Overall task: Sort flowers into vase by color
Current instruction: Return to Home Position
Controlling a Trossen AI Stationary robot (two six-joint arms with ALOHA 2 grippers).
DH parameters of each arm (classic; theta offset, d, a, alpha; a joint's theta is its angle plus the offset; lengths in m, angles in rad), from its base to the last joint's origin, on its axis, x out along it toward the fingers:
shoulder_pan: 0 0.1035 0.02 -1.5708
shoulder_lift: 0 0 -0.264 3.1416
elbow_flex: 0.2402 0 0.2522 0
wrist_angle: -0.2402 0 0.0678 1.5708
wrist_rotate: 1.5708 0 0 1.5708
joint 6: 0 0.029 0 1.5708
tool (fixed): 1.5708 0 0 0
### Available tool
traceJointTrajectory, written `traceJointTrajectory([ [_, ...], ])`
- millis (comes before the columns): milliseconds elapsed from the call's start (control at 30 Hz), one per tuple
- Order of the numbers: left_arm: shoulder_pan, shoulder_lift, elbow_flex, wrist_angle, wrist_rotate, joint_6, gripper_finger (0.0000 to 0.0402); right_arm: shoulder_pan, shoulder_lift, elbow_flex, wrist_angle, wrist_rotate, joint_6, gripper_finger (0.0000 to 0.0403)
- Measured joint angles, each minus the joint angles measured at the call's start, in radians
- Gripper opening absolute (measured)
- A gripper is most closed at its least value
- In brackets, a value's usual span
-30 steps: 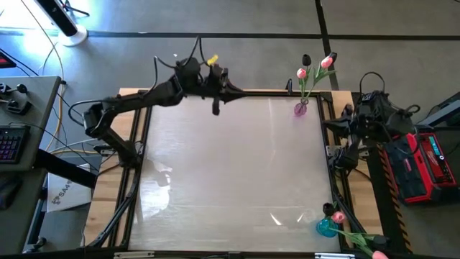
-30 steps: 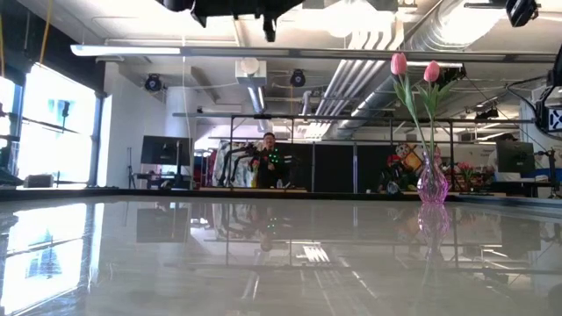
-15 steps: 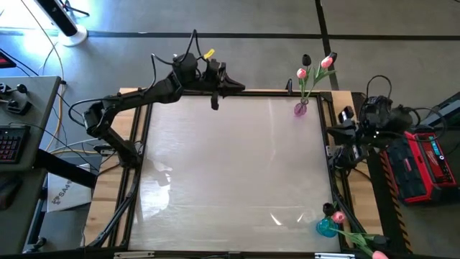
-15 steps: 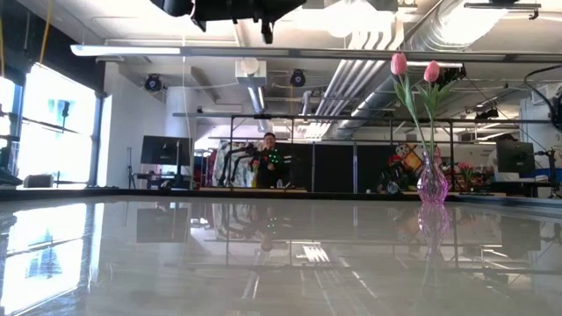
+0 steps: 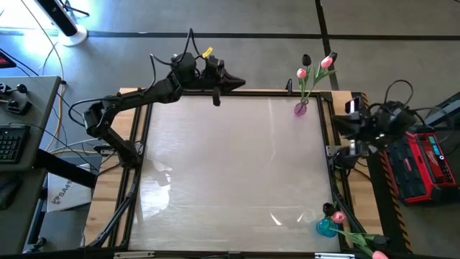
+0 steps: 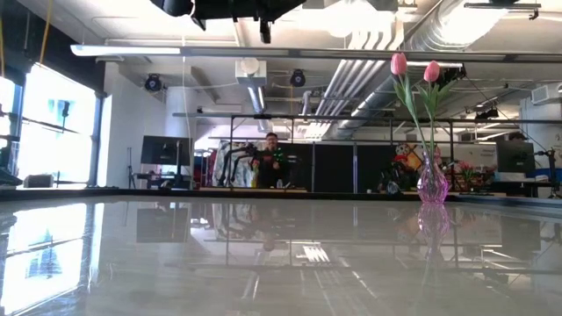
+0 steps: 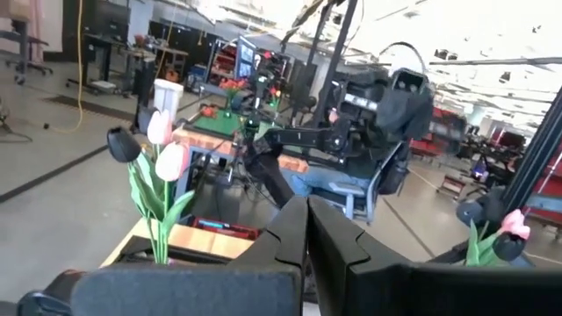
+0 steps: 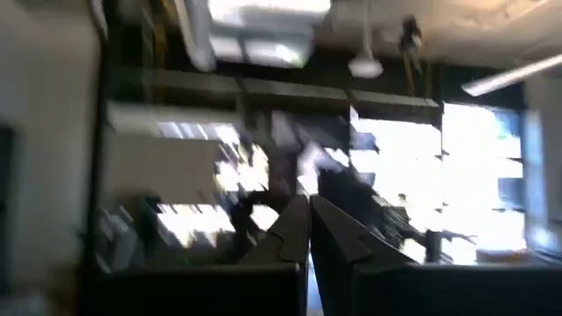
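Note:
A pink glass vase (image 5: 300, 109) stands at the table's far right corner with two pink tulips (image 5: 315, 68) and two dark tulips (image 5: 307, 60) in it; it also shows in the low view (image 6: 432, 186) and the left wrist view (image 7: 162, 154). A blue vase (image 5: 326, 227) stands at the near right corner with a dark and a pink head; another tulip (image 5: 361, 243) lies beside it. My left gripper (image 5: 238, 83) is shut and empty, raised over the table's far edge and pointing right. My right gripper (image 5: 339, 121) is shut and empty at the table's right edge.
The table top (image 5: 230, 165) is a glossy white sheet inside a dark frame. A red case (image 5: 424, 165) lies right of the table, and a desk with a keyboard (image 5: 11, 144) stands to the left. A person (image 6: 272, 158) stands far back in the room.
My left gripper has gone a little toward the table's far edge, still shut. My right arm has drawn back toward the table's right edge and turned; its wrist view is blurred. The vases and flowers have stayed put.

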Motion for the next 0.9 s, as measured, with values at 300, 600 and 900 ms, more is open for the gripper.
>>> traceJointTrajectory([
  [300,-0.03,0.0,-0.002,-0.02,-0.085,0.017,0.0,-0.171,0.002,0.047,-0.57,0.239,0.495,0.0],
  [600,-0.051,-0.132,-0.324,0.193,-0.15,-0.07,0.0,-0.184,-0.173,0.047,-0.961,0.169,0.837,0.0],
  [900,-0.078,-0.356,-0.632,0.326,-0.273,-0.021,0.0,-0.197,-0.204,-0.228,-0.459,0.04,0.724,0.0],
])
